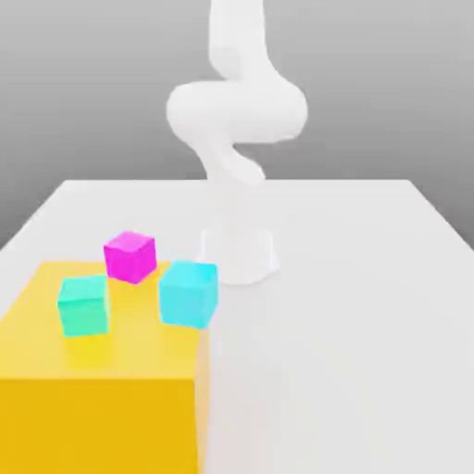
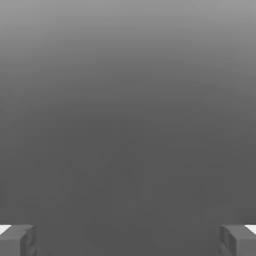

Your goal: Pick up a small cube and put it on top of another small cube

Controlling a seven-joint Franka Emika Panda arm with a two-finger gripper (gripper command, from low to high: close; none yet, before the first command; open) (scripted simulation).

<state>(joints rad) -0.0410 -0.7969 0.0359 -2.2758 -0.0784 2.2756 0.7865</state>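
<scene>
The small cubes are in view on the yellow block. In the hand view my gripper [image 2: 128,241] is open. Its two grey fingertips [image 2: 18,240] stand far apart with nothing between them, and plain grey background lies beyond. In the exterior view the white arm [image 1: 236,111] rises from its base and curves up past the frame's top edge.
A large yellow block [image 1: 102,398] fills the near part of the exterior view's left. On it sit a magenta-pink cube [image 1: 130,256], a cyan cube [image 1: 188,293] and a teal-green cube [image 1: 83,305]. The arm's base [image 1: 239,256] stands just behind them on the white table [image 1: 352,315].
</scene>
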